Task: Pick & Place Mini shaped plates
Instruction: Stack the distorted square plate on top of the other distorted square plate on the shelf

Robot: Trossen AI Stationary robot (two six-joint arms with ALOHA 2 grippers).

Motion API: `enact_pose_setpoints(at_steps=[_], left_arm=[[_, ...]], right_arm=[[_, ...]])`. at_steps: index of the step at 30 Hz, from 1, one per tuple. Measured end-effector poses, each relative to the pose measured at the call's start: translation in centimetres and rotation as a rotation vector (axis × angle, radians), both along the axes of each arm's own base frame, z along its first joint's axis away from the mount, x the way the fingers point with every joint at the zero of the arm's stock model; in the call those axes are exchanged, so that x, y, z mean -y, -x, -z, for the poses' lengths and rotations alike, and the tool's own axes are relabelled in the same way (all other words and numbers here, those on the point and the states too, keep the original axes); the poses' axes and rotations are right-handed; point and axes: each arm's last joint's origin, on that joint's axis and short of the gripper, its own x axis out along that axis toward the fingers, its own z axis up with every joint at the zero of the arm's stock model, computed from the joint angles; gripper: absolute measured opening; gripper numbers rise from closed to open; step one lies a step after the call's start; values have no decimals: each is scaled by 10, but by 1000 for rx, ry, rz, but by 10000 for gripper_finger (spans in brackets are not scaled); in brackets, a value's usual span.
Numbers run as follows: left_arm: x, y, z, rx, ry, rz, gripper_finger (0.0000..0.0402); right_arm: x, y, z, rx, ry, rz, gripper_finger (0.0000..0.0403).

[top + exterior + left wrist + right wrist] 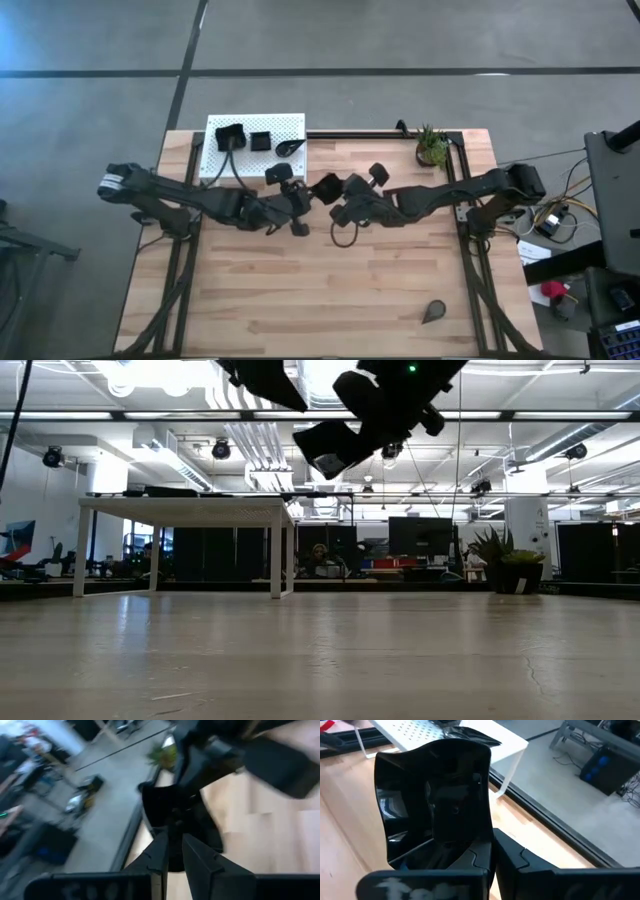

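- Step in hand: a raised black plate (pixel 435 795) sits over the middle of the surface (pixel 300 290), between the two arms. It appears to be in transit, possibly a hand-over from one arm to the other.
- The right tool (pixel 490 850) is pressed together on the plate's lower edge and holds it nearly upright, clear of the wood.
- The left tool (pixel 175 852) points straight at the same plate from the opposite side, and the plate's edge is at its tip. It is slightly open; whether it is clamped cannot be told.
- Other task items: three small black plates (pixel 260 141) rest on the white platform (pixel 275 125) at the far left of the surface. One teardrop plate (pixel 433 312) lies alone near the front right corner, well apart from both arms.
- Next move, as a judgement: if this is a hand-over, the left tool must secure the rim before the right tool releases. The platform is the probable destination.
- Risk: the plate is glossy and is pinched at one edge only, so it may slip or rotate.
- Hard to make out: the left wrist view is smeared, which hides contact at the plate. In the low view the arms are cut off at the top. From above, the two tools overlap into one dark mass.
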Motion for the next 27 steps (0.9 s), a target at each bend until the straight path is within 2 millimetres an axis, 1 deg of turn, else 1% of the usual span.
enact_pose_setpoints(at_steps=[2, 6, 11, 14, 20, 27], left_arm=[[-1, -2, 4, -10, -25, -45, 53], [0, -5, 8, -16, -24, -58, 53], [-3, -4, 7, -2, -60, -142, 53], [-4, -3, 6, 4, -84, -185, 53], [-4, -2, 6, 15, -80, -207, 53], [-4, -1, 9, 31, -9, -206, 53]], right_arm=[[-1, -6, -1, -4, 7, -6, 8], [-2, -17, -3, -24, 27, -23, 8], [-3, -24, -7, -20, 34, -31, 8], [-3, -25, -8, -19, 35, -32, 8], [-3, -26, -8, -16, 34, -31, 8], [-3, -26, -8, -15, 34, -31, 8]])
